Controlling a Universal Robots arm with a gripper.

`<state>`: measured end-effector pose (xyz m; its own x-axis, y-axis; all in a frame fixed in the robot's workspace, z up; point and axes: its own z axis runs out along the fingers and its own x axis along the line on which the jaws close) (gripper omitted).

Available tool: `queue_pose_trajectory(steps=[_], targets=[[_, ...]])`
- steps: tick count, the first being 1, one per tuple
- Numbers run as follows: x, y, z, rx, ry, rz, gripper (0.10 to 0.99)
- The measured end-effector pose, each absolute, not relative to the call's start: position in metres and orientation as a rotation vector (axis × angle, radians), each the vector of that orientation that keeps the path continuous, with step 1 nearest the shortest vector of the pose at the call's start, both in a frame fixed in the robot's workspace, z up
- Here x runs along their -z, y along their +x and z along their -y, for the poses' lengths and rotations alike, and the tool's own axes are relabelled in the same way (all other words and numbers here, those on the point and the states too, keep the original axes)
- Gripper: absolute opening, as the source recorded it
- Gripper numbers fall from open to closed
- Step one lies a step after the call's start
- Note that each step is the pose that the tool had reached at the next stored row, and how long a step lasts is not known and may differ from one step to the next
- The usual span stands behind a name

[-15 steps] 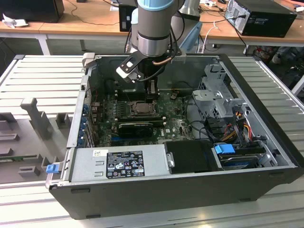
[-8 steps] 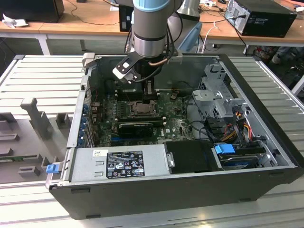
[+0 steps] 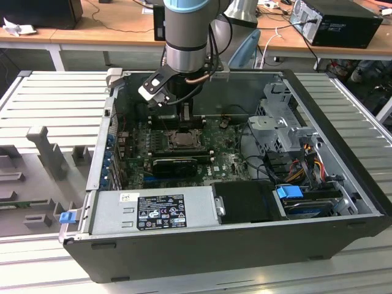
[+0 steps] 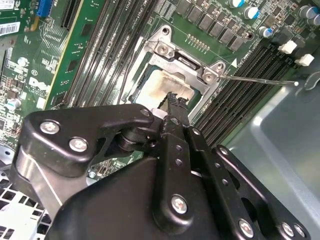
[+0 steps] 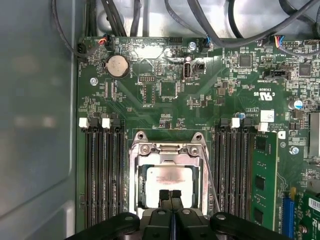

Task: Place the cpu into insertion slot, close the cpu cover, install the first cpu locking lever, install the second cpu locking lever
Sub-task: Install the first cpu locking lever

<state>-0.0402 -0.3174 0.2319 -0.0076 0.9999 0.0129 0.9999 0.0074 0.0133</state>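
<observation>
The cpu (image 5: 167,177) lies flat with its silver top up in the insertion slot, whose rim is hidden under the cpu cover (image 5: 167,149). The cover, a silver frame, lies down around the chip; both also appear in the second wrist view, the cpu (image 4: 159,84) and the cover (image 4: 176,56). A thin wire lever (image 4: 260,80) sticks out sideways from the socket corner, and in the first wrist view this lever (image 5: 210,180) runs along the socket's side. My gripper (image 5: 170,196) is shut and empty, its tips just over the chip's near edge. In the exterior view the gripper (image 3: 186,115) hangs above the socket.
Long black memory slots (image 5: 102,175) flank the socket, with a green card (image 5: 262,180) beyond the other bank. A black ribbed card (image 3: 174,164), the power supply (image 3: 153,211) and a drive cage (image 3: 282,122) fill the case. The grey case wall (image 5: 35,125) is close by.
</observation>
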Motion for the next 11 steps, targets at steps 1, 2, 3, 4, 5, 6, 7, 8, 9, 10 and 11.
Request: queue_pose_trajectory(steps=[1, 2, 3, 4, 5, 6, 7, 8, 9, 10, 11], targets=[[-0.2324, -0.0401, 0.3174, -0.029, 2.213, -2.229, 0.106], [-0.2330, -0.0402, 0.3174, -0.029, 2.213, -2.229, 0.106], [-0.2339, -0.0402, 0.3174, -0.029, 2.213, -2.229, 0.106], [-0.2344, -0.0402, 0.3174, -0.029, 2.213, -2.229, 0.106], [-0.2347, -0.0401, 0.3173, -0.030, 2.213, -2.230, 0.106], [-0.2349, -0.0401, 0.3173, -0.029, 2.213, -2.229, 0.106], [-0.2351, -0.0401, 0.3174, -0.029, 2.213, -2.230, 0.106], [-0.2353, -0.0402, 0.3174, -0.029, 2.213, -2.229, 0.106], [-0.2354, -0.0401, 0.3174, -0.029, 2.213, -2.230, 0.106], [-0.2354, -0.0402, 0.3174, -0.029, 2.213, -2.229, 0.106], [-0.2355, -0.0402, 0.3174, -0.029, 2.213, -2.229, 0.106]])
